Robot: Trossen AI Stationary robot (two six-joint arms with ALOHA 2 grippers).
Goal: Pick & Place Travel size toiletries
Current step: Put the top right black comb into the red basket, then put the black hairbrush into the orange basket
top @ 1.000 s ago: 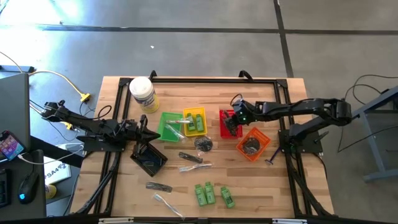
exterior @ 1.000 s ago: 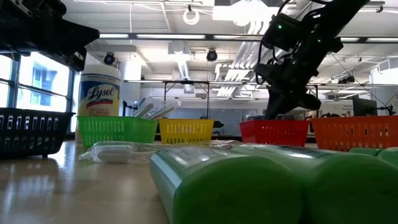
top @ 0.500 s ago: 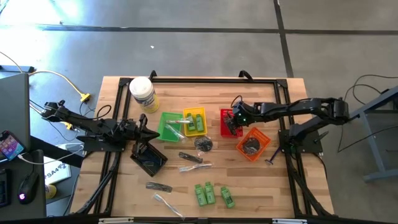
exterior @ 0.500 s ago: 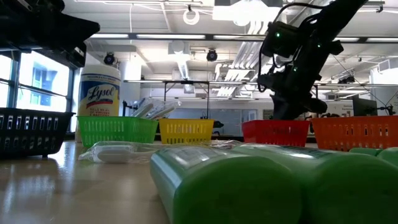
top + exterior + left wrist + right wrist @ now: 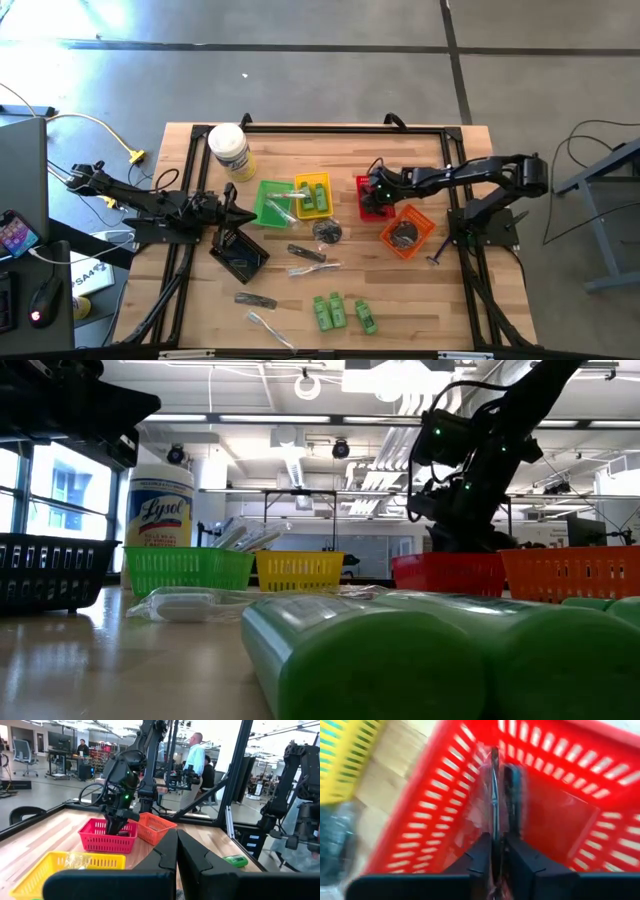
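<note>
A: Right gripper [image 5: 500, 851]?
B: Down in the red basket [image 5: 372, 198], my jaws a crack apart around a clear-wrapped comb [image 5: 496, 795].
A: Left?
B: Left gripper [image 5: 176, 851] shut, over the black basket [image 5: 240, 254], table's left edge.

A light wooden table [image 5: 420, 300] stands on a grey concrete floor [image 5: 300, 80] crossed by dark seams, in a big workshop with white ceiling ducts [image 5: 290, 460], hanging lamps [image 5: 307, 385], a window [image 5: 60, 500] and people [image 5: 194, 757] standing among desks and chairs [image 5: 22, 752].
</note>
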